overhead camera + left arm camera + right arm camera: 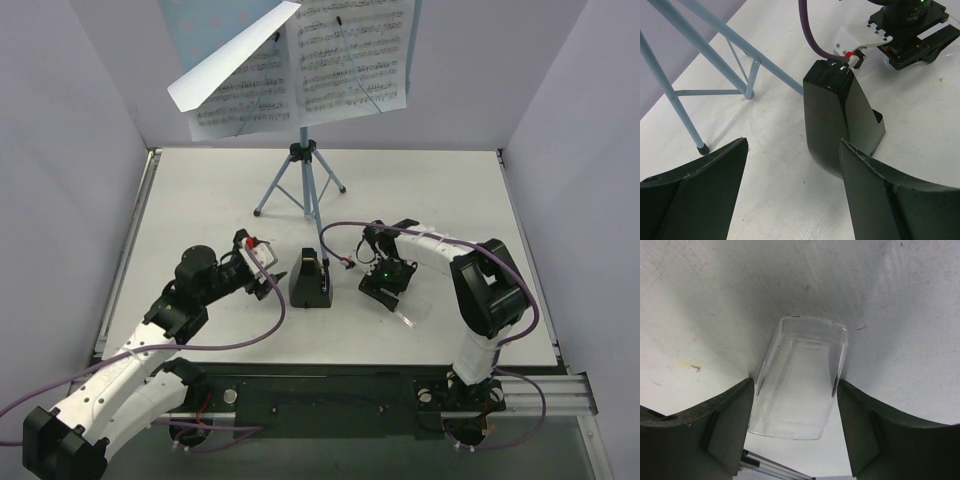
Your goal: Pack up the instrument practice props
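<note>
- Top external view: nothing is judged to be packed yet. The light-blue hole-punched music stand on thin tripod legs is seen erect behind the small dark pyramid-shaped metronome. The white sheet-music pages are carried on its desk, one leaf folded outward. No case or bag can be made out.
- The metronome is stood upright on the white table, between the two arms. The left gripper is placed just to its left, the right gripper to its right and slightly nearer the bases.
- Left wrist view: the left gripper's jaws are spread wide and nothing is held. The metronome is framed just ahead of them, untouched, with a purple cable passing behind its top. The stand's legs are seen to its left.
- Right wrist view: a clear, rounded plastic cover is seen flat on the table, to the metronome's right. The right gripper is spread about it, one finger at each side. No grip is evident.
- Left to be done, by this judgement: fetching the cover, then the metronome, the pages and the stand.
</note>
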### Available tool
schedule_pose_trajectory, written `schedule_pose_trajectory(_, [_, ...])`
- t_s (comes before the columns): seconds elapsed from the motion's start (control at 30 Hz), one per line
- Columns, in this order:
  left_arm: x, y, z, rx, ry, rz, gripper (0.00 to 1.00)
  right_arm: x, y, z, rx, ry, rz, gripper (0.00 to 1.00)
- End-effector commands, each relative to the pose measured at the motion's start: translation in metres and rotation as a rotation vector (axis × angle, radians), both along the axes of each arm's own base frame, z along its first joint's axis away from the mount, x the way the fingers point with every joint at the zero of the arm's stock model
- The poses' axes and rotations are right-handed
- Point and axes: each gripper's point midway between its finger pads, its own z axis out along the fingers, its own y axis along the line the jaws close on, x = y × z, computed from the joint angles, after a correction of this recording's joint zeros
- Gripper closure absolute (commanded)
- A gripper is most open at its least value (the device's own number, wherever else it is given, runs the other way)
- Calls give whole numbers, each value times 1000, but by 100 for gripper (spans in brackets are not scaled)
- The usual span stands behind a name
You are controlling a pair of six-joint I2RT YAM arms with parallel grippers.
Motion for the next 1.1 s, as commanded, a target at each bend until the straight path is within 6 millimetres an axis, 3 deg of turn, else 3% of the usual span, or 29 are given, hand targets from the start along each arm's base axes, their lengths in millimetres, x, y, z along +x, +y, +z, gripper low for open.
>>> schedule_pose_trajectory(0.0, [0,-2,9,-13,-39,-11,16,-3,0,-7,-25,39,-2,39])
schedule_pose_trajectory(0.13, [0,-3,6,-8,-36,-16,16,-10,-4,-11,-33,56,-5,57])
schedule_pose_trajectory(0.2, [-1,-3,4,-5,-33,-19,16,-13,-4,-8,-30,49,-17,77])
schedule_pose_trajectory(0.33, [-2,-4,2,-6,-27,-28,16,-11,-11,7,-26,23,-26,100])
schedule_pose_trajectory(0.5, [-2,-8,4,15,-29,-59,16,1,-2,54,155,-13,-134,100])
schedule_pose_trajectory(0.57, [-2,-10,13,12,-53,-77,16,8,10,86,295,-80,-162,100])
schedule_pose_trajectory(0.73, [2,-17,31,6,-87,-106,16,25,61,192,687,-372,-131,100])
schedule_pose_trajectory(0.83, [6,-27,49,-31,-118,-133,16,33,88,240,826,-454,-175,100])
schedule_pose_trajectory(1.0, [9,-55,67,-80,-144,-219,17,50,126,280,973,-411,-209,100])
schedule_pose_trajectory(1.07, [6,-69,67,-64,-157,-270,16,70,136,292,1033,-445,-280,100])
